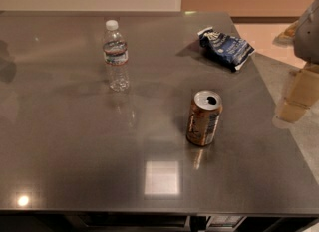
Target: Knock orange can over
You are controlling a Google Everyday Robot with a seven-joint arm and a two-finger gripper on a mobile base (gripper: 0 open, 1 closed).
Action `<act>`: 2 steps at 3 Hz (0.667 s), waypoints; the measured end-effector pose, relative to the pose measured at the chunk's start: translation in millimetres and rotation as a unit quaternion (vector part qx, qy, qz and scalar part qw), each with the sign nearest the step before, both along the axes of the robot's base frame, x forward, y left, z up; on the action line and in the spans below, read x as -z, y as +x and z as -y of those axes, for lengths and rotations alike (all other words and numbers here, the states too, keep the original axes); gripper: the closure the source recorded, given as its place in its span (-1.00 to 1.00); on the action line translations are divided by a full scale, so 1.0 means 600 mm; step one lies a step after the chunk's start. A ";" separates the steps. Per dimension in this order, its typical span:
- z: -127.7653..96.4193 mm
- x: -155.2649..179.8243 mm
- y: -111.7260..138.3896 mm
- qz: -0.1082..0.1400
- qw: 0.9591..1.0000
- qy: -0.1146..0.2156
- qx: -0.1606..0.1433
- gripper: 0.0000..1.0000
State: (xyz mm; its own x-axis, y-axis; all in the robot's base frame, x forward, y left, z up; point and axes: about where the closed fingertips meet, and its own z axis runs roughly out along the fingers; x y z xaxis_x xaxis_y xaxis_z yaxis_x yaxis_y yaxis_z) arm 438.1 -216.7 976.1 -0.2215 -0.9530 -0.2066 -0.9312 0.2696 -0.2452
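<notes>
Grey reflective table. Left of centre, far side: clear plastic water bottle, white cap, upright. Right of centre: small orange-brown aluminium can, silver opened top, upright, well apart from bottle. Behind it: crumpled blue-white snack bag. Right edge, beyond table: my beige gripper, clear of can; state cannot tell.

The single camera sits high above the near edge of the table, tilted down toward its far edge, fairly close. The end effector hangs at the right.
</notes>
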 end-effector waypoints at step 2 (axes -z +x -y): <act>-0.010 0.001 0.001 -0.006 1.000 0.023 -0.012 -1.00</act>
